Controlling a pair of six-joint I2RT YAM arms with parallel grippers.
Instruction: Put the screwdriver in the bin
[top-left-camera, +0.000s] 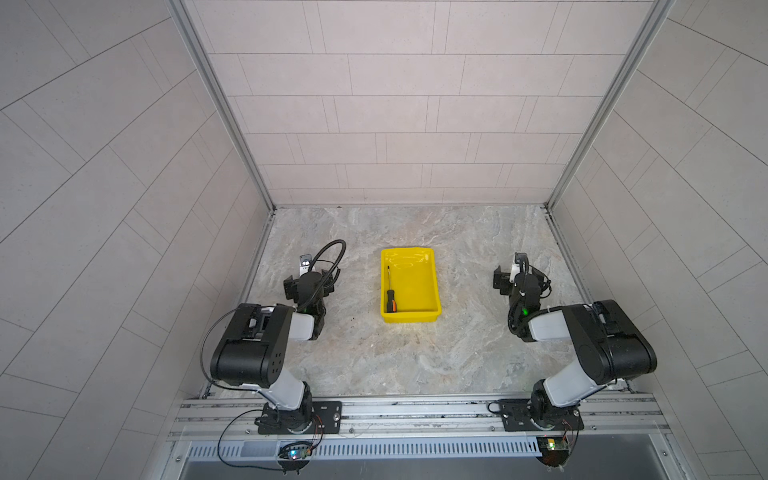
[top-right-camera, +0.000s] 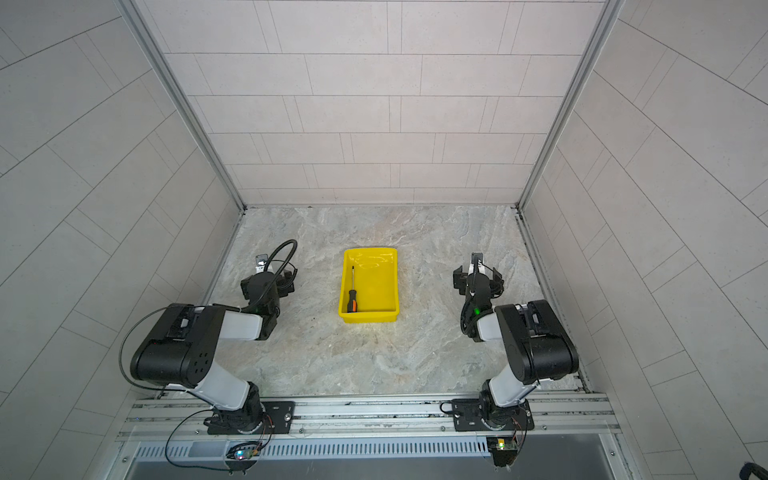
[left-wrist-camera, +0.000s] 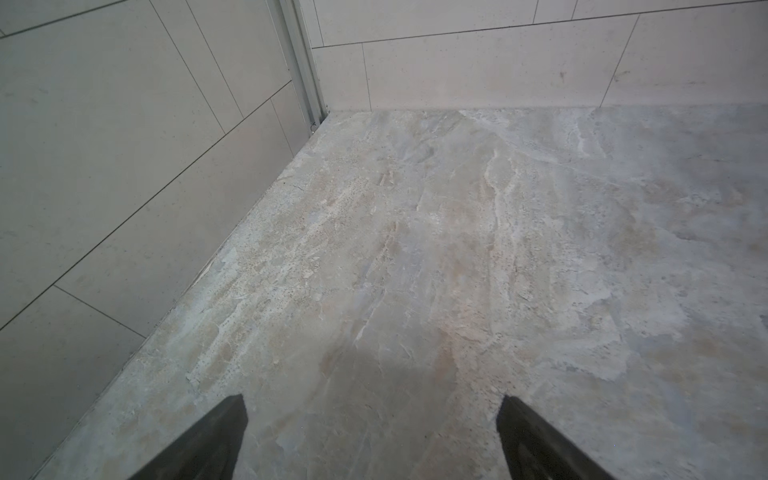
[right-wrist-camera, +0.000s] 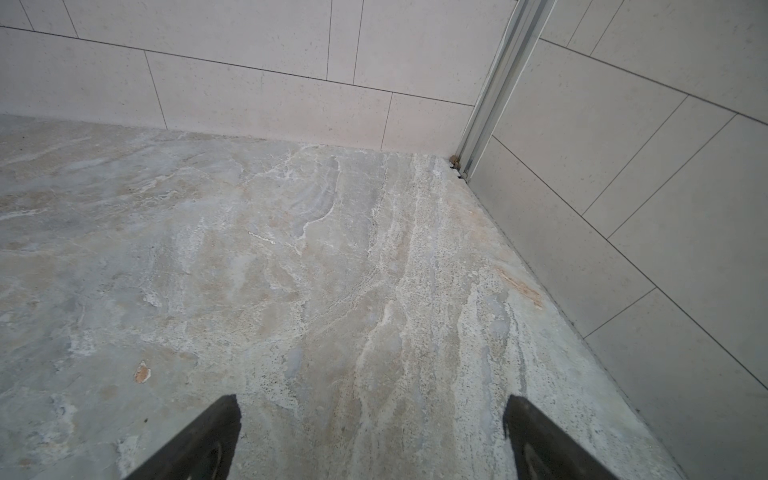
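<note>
Soft, even light fills both top views, with white glare inside the glossy bin (top-left-camera: 415, 286) and only faint shadows. Wide-angle bending curves the wall tiles (top-left-camera: 83, 208) at the edges; the wrist views are sharp, the near worktop (left-wrist-camera: 374, 374) shadowed.

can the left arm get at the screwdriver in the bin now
Probably yes: the screwdriver lies inside the bin by the wall nearest the left gripper, whose fingers are open, with nothing between.
</note>
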